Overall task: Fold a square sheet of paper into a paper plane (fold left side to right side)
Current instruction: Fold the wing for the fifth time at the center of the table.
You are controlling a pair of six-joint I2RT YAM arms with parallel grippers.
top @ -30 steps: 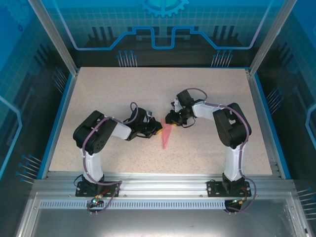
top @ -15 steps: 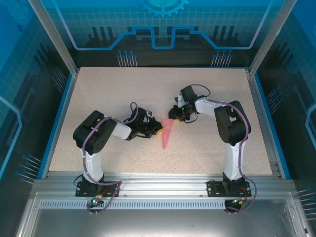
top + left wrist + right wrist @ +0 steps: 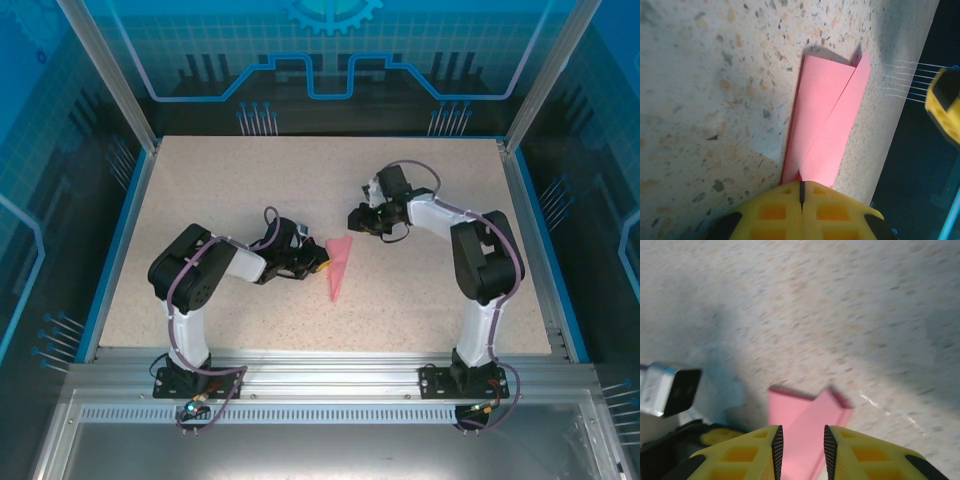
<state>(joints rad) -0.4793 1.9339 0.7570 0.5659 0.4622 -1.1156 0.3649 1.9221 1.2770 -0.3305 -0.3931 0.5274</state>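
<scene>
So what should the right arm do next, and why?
Probably lower the right gripper onto the wide end of the paper plane to press the fold flat: its jaws are open and empty, a flap looks raised, and the shut left gripper touches one edge.

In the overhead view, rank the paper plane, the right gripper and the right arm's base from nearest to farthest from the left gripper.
Measured from the left gripper:
1. paper plane, right at its fingertips, just to the right.
2. right gripper, past the plane's wide end, farther back and to the right.
3. right arm's base, at the bottom right of the view.
</scene>
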